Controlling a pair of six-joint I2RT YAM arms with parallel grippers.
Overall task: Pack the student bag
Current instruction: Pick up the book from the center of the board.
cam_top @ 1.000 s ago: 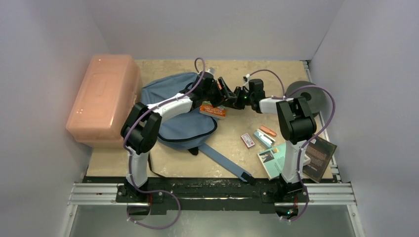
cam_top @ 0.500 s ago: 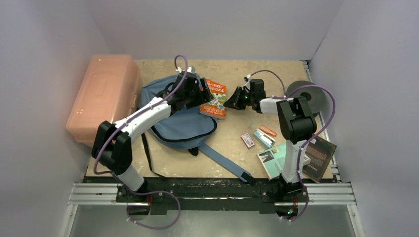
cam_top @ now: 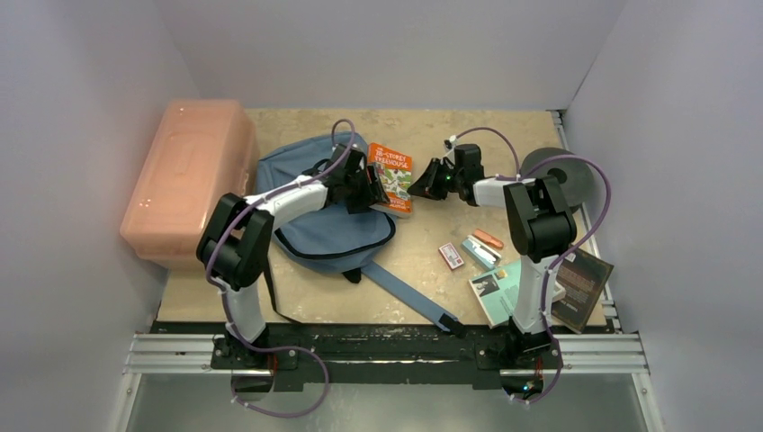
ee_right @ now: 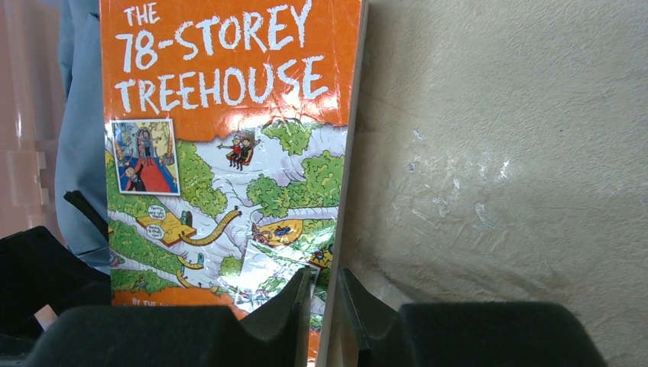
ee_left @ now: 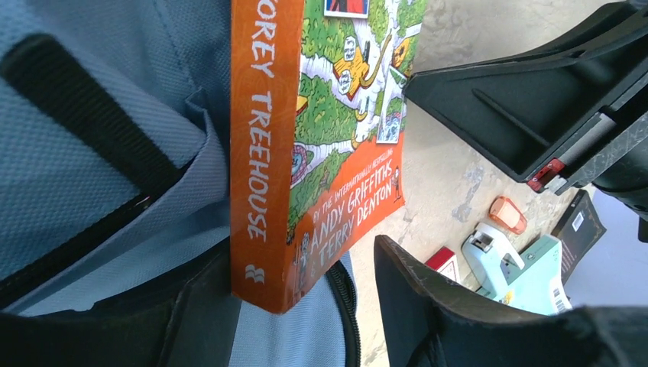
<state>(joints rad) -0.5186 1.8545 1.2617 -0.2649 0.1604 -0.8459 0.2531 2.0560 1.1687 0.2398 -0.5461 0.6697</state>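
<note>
The student bag (cam_top: 319, 211) lies flat, left of centre; its blue-grey fabric also shows in the left wrist view (ee_left: 92, 130). An orange book, "The 78-Storey Treehouse" (cam_top: 393, 174), is propped with its spine on the bag's edge. My right gripper (cam_top: 430, 178) is shut on the book's long page edge (ee_right: 325, 306), cover facing the camera (ee_right: 229, 153). My left gripper (cam_top: 369, 186) is open around the book's lower spine corner (ee_left: 264, 267), with one finger (ee_left: 435, 306) on the cover side and the other under the spine, on the bag.
A salmon-pink plastic box (cam_top: 189, 180) stands at the left. A red card box (cam_top: 451, 256), a teal stapler (cam_top: 480, 250), an orange item (cam_top: 489, 238) and two books (cam_top: 504, 288) lie at the right. A grey disc (cam_top: 567, 175) lies far right. A bag strap (cam_top: 414, 297) runs towards the near edge.
The book stayed tilted up, cover showing. My left gripper drew back over the bag, then came in at the book's spine corner. The right gripper stayed put.
</note>
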